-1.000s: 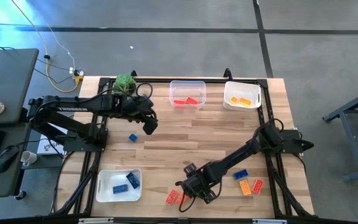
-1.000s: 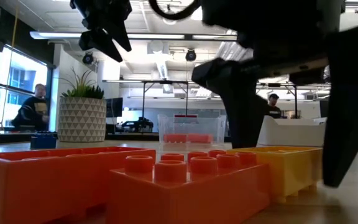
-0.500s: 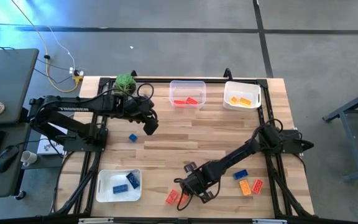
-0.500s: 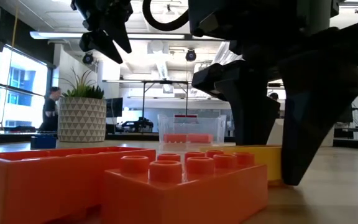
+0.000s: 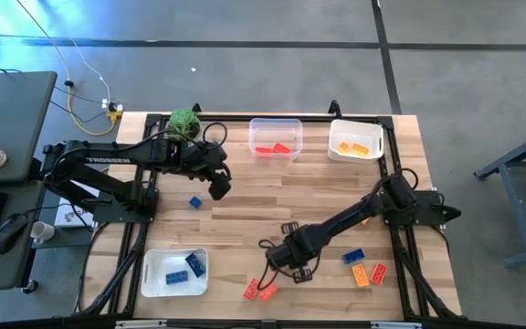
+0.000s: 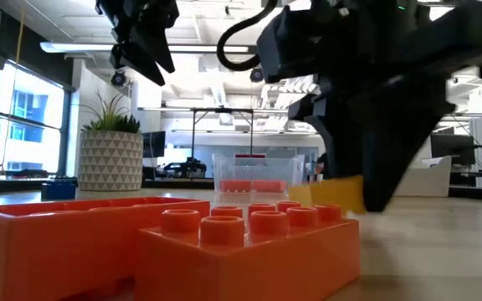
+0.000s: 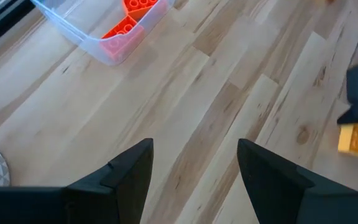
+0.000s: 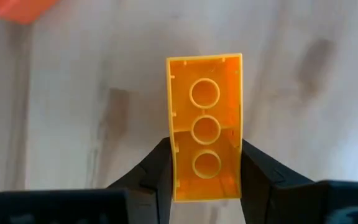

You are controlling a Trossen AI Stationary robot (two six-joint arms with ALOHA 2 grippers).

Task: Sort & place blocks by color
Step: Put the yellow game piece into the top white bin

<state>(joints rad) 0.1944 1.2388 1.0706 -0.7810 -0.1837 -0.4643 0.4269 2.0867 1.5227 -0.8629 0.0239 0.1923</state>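
Observation:
My right gripper [image 5: 284,263] [image 8: 205,182] is near the table's front edge, shut on a yellow block [image 8: 205,118] whose hollow underside faces the wrist camera. The low view shows that block [image 6: 335,194] just above the table, behind two orange-red blocks [image 6: 249,247] [image 5: 257,291] that lie flat on the wood. My left gripper [image 5: 215,187] [image 7: 194,165] hangs open above the table's far left part, with nothing between its fingers. A lone blue block [image 5: 194,202] lies near it. My right gripper pinches the yellow block's two long sides [image 8: 174,163] between its two fingers, near one end. The rest of the block reaches out past the fingertips. The block hangs clear of the table, its studs turned away from the wrist camera.
A clear tray [image 5: 275,137] with red blocks and a white tray [image 5: 355,142] with orange ones stand at the far edge. A white tray [image 5: 173,272] with blue blocks is at the near left. Blue and orange blocks [image 5: 362,267] lie at the near right. A potted plant [image 5: 184,122] stands far left.
My right gripper has shut on the yellow block, which stood on the table beside the orange-red blocks. It has lifted the block clear and moved a little toward the table's far edge. The orange-red blocks have stayed in place.

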